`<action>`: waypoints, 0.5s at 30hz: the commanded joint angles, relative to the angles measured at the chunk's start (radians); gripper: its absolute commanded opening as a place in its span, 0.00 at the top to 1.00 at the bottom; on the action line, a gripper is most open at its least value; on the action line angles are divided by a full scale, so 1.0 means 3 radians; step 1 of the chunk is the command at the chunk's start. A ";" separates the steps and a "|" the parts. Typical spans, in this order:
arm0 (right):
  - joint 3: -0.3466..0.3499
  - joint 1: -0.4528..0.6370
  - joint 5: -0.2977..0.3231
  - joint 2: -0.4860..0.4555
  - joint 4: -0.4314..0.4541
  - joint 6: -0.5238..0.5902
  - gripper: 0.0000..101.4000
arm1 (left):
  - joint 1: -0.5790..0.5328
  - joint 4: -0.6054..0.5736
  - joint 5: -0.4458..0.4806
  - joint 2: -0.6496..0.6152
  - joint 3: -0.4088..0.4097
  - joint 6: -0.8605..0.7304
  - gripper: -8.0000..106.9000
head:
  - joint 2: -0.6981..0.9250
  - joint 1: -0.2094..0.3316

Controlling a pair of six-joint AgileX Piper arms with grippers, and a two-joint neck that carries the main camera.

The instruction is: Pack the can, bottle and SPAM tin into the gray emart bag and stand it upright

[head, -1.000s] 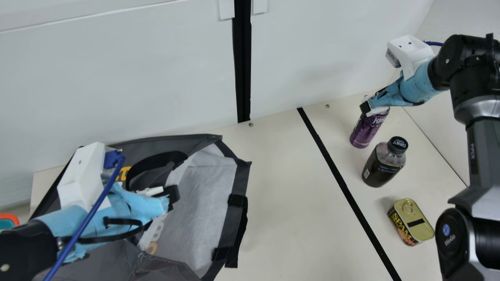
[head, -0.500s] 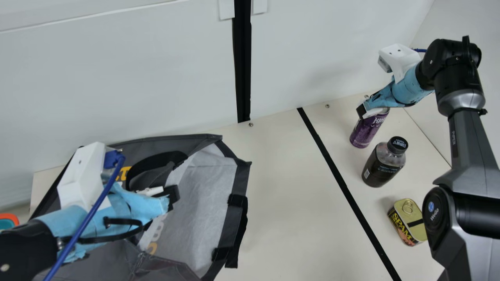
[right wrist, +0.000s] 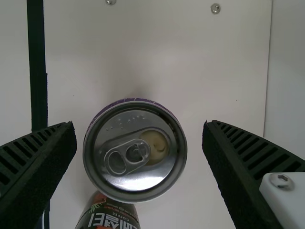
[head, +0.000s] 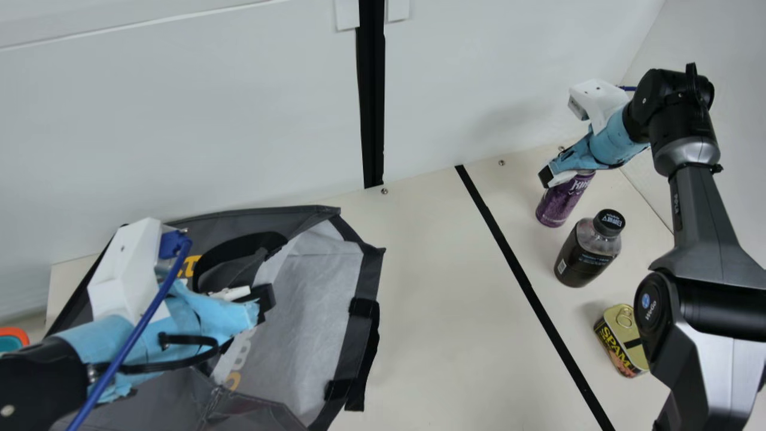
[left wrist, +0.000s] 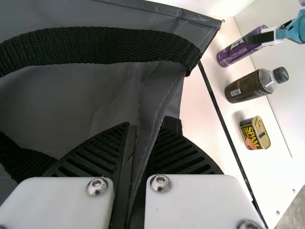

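In the main view my left gripper [head: 263,305] is at the opening of the gray bag [head: 275,224]; in the left wrist view the left gripper [left wrist: 136,157] is shut on a fold of the bag's edge [left wrist: 155,102]. My right gripper [head: 553,176] is at the top of the upright purple can [head: 559,200]. The right wrist view has the right gripper [right wrist: 139,148] open, its fingers on either side of the can [right wrist: 136,148] with gaps. The dark bottle [head: 583,257] stands nearer than the can. The SPAM tin [head: 619,341] is partly behind my right arm.
A white wall [head: 179,120] runs behind the table [head: 431,299]. Black tape [head: 526,281] crosses the tabletop between the bag and the three items. An orange-rimmed object [head: 15,335] is at the far left.
My right arm has shifted left and slightly lower in the main view, staying around the can's top, and now covers part of the SPAM tin. My left arm and the bag have kept still.
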State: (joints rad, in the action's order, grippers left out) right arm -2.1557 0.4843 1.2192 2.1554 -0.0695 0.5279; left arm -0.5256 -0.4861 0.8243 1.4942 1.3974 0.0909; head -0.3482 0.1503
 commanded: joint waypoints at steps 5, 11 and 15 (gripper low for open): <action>0.0036 0.0010 0.0003 0.0030 -0.0043 -0.0021 0.59 | 0.0000 0.0000 0.0000 0.0000 0.0000 0.0000 1.00 | -0.0003 0.0081; 0.0055 0.0012 0.0003 0.0006 -0.0109 -0.0023 0.99 | 0.0000 0.0000 0.0000 0.0000 0.0000 0.0000 1.00 | -0.0003 0.0081; 0.0063 0.0007 0.0003 -0.0044 -0.0148 -0.0011 1.00 | 0.0000 0.0000 0.0000 0.0000 0.0000 0.0000 1.00 | -0.0003 0.0081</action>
State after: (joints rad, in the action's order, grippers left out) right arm -2.1373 0.4873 1.2246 2.1480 -0.1152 0.5236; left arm -0.5256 -0.4861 0.8243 1.4942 1.3974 0.0909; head -0.3467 0.1519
